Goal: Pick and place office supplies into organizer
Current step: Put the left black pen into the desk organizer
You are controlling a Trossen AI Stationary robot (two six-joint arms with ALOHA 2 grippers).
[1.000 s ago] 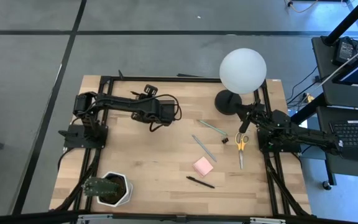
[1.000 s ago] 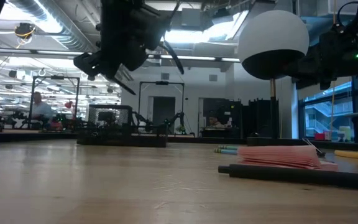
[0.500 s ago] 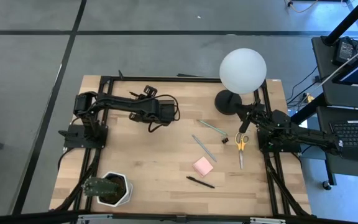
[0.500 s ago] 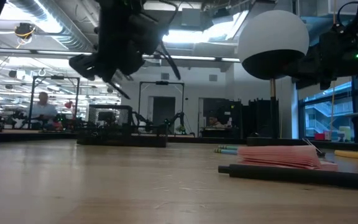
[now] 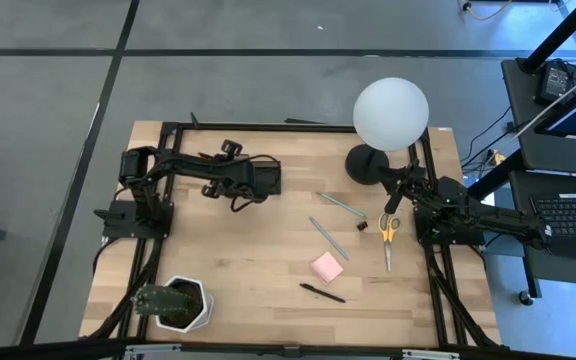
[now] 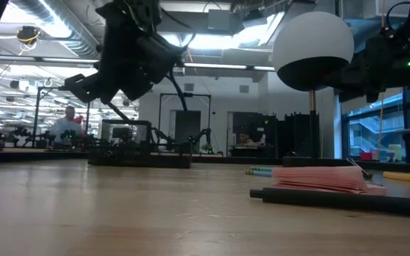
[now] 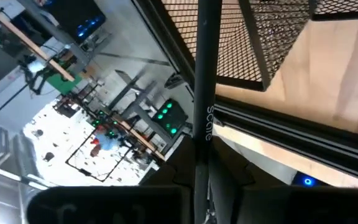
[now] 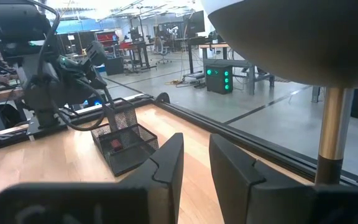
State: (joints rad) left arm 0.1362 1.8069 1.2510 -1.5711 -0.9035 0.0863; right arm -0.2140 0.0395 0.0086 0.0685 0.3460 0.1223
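Observation:
My left gripper is shut on a black pen at the table's far middle, above the black mesh organizer. The organizer also shows in the left wrist view. A small pink thing lies inside it. My right gripper is open and empty, just beyond the handles of the yellow-handled scissors. A pink sticky-note pad, another black pen, two pencils and a small binder clip lie flat on the table. My left gripper pinches the black pen's shaft between its two fingers. The pen runs on along the fingers, past the organizer's mesh wall. Whether its far end is inside the organizer, I cannot tell. The pen is lifted clear of the table.
A lamp with a white globe stands at the far right, close to my right gripper. A white plant pot stands at the near left. In the low view the pad and the pen lie at the right. A person is in the room behind.
My left gripper has gone a little toward the table's left edge and has tipped, still shut on the pen. My right arm has kept still.

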